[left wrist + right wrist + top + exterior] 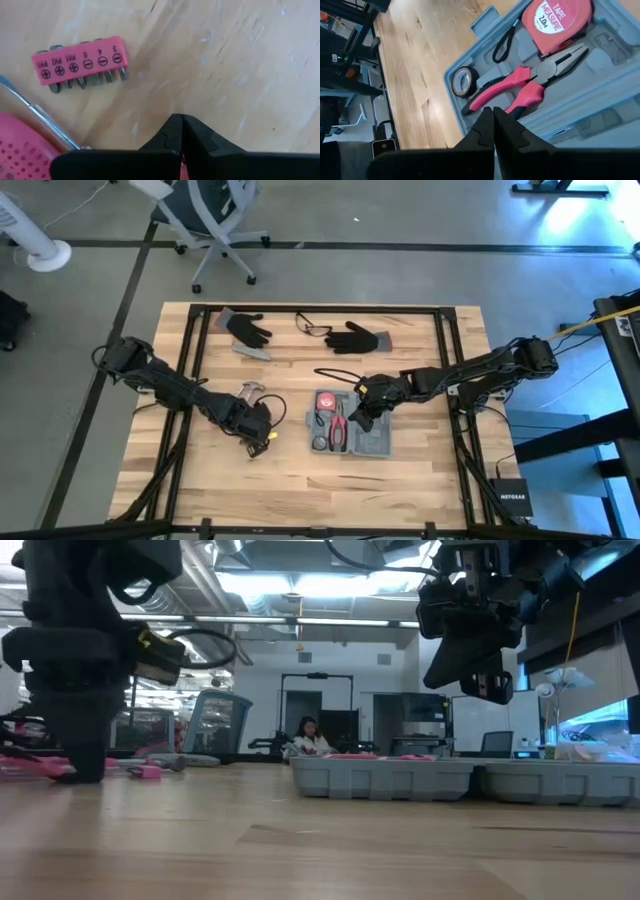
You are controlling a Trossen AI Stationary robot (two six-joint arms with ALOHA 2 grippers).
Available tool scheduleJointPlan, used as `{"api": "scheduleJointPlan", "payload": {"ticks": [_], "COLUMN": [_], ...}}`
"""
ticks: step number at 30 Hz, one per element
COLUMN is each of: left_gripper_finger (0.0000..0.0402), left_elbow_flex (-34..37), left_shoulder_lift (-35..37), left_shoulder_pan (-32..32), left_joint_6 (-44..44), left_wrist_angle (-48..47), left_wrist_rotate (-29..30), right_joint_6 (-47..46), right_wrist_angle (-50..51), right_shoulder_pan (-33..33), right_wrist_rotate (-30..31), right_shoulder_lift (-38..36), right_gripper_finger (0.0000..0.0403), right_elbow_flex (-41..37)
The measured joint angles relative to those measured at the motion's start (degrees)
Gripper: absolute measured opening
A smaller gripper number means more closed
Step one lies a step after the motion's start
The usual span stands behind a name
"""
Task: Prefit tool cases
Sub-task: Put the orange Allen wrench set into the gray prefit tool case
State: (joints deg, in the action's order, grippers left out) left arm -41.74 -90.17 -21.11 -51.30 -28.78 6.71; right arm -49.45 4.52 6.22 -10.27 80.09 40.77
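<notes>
The grey-blue tool case [380, 442] lies open on the table's middle, its moulded slots up. It also shows in the low view [400, 778] and the right wrist view [470, 45]. It holds a pink tape measure [555, 22], pink-handled pliers [520, 87] and a tape roll [462, 80]. My right gripper [362, 412] is shut and empty, raised above the case's middle. My left gripper [255, 422] is shut, left of the case, its tips down at the table top [85, 772]. I cannot tell whether they touch the wood.
A pink bit holder [80, 62] and a pink-handled screwdriver [45, 120] lie on the wood by my left gripper. Two black gloves [245, 330] [352, 338] and a pair of glasses [312, 326] lie near the far edge. Bare wood shows along the near edge.
</notes>
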Motion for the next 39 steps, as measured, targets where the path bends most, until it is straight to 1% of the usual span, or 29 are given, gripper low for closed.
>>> {"api": "scheduleJointPlan", "payload": {"ticks": [5, 9, 14, 21, 23, 26, 30, 34, 36, 39], "left_gripper_finger": [0.0000, 0.0000, 0.0000, 0.0000, 0.0000, 0.0003, 0.0029, 0.0070, 0.0089, 0.0111], "left_elbow_flex": [-1.3, -4.6, -7.0, -7.7, -7.7, -7.3, -4.5, -0.2, 0.6, 0.6], "left_shoulder_lift": [0.4, 2.4, 5.2, 13.9, 16.3, 18.5, 18.5, 17.4, 17.2, 17.4], "left_shoulder_pan": [1.4, 1.7, 1.6, 1.6, 1.6, 1.6, 0.7, -1.7, -2.3, -2.6], "left_joint_6": [-1.7, 1.3, 2.7, 2.3, 2.2, -1.1, -5.3, -12.5, -15.2, -17.7], "left_wrist_angle": [0.6, 1.8, -6.4, -16.6, -20.5, -23.5, -20.2, -12.9, -11.5, -9.7], "left_wrist_rotate": [-1.3, -0.3, 0.8, 0.9, -0.3, -1.0, -5.1, -8.9, -9.1, -8.6], "right_joint_6": [0.0, 0.3, 3.7, 7.2, 7.9, 8.4, 9.4, 9.7, 10.9, 10.9], "right_wrist_angle": [-0.2, -0.2, -0.1, -0.1, -0.3, -0.2, -0.2, -1.2, -2.0, -4.4], "right_shoulder_pan": [0.0, 0.0, 0.0, 0.0, 0.0, 0.0, 0.1, 0.1, 0.1, 0.1], "right_wrist_rotate": [-0.7, -1.8, -2.8, -2.3, -2.1, -1.8, -1.9, -3.9, -5.6, -6.3], "right_shoulder_lift": [0.0, -0.5, -0.5, -0.5, -0.5, -0.5, -0.5, 0.0, 1.0, 3.4], "right_gripper_finger": [0.0000, 0.0000, 0.0000, 0.0000, 0.0000, 0.0000, 0.0000, 0.0000, 0.0000, 0.0000], "right_elbow_flex": [0.0, 0.4, 2.6, 4.2, 4.2, 4.3, 4.3, 4.3, 4.4, 4.3]}}
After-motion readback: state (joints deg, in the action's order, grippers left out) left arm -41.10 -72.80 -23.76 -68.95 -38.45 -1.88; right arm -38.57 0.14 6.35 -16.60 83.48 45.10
